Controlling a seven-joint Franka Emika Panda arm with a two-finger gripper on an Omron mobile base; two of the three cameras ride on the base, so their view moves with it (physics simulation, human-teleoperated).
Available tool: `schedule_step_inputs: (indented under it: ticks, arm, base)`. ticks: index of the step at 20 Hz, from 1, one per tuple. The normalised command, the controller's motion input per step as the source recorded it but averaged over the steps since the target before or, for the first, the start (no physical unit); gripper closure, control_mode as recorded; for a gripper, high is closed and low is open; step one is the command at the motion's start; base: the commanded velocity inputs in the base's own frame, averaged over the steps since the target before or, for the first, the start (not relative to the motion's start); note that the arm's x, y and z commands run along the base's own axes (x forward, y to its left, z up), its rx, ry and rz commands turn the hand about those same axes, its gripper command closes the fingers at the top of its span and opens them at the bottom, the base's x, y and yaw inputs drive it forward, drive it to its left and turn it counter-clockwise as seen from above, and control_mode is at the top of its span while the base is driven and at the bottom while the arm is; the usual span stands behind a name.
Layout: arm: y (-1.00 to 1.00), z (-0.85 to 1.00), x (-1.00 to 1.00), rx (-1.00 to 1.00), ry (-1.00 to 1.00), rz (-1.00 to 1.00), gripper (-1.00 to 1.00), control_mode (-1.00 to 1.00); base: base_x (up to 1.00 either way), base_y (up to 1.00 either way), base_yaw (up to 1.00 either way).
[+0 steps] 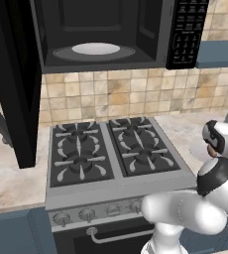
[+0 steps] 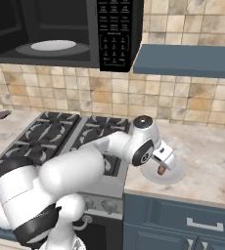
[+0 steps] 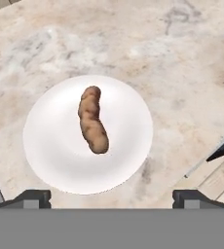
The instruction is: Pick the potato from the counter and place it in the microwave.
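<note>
Potato (image 3: 92, 120) lies lengthwise on white plate (image 3: 50, 146), plate sits on beige counter (image 3: 182, 58) just right of gas stove (image 1: 111, 149). Claw (image 3: 111, 197) hangs above plate, released, fingertips (image 3: 33, 197) wide apart w/ nothing between them, not touching potato. In right base view claw (image 2: 162, 163) sits over plate at counter's front edge. Microwave (image 1: 101, 34) mounted above stove, door (image 1: 14, 84) swung open to left, white plate on grey turntable (image 1: 95, 48) inside, keypad (image 1: 188, 30) on right. Small dark item (image 2: 3, 114) on far counter, too small to ID.
</note>
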Motion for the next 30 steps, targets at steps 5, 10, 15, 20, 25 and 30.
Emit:
schedule_step_inputs:
  ticks: [5, 10, 15, 20, 25, 30]
  arm:
    - [0.00, -0.07, 0.35, 0.00, 0.00, 0.00, -1.00, -1.00]
    - [0.00, -0.37, 0.29, 0.00, 0.00, 0.00, -1.00, -1.00]
    - [-0.11, -0.45, 0.21, 0.00, 0.00, 0.00, -1.00, -1.00]
    - [-0.09, -0.39, 0.22, 0.00, 0.00, 0.00, -1.00, -1.00]
    - [-0.13, -0.38, 0.22, 0.00, 0.00, 0.00, -1.00, -1.00]
    - [-0.21, -0.25, 0.16, 0.00, 0.00, 0.02, -1.00, -1.00]
  base:
    - [0.00, 0.00, 0.00]
    - [0.00, 0.00, 0.00]
    - [0.00, 0.00, 0.00]
    - [0.00, 0.00, 0.00]
    - [0.00, 0.00, 0.00]
    - [0.00, 0.00, 0.00]
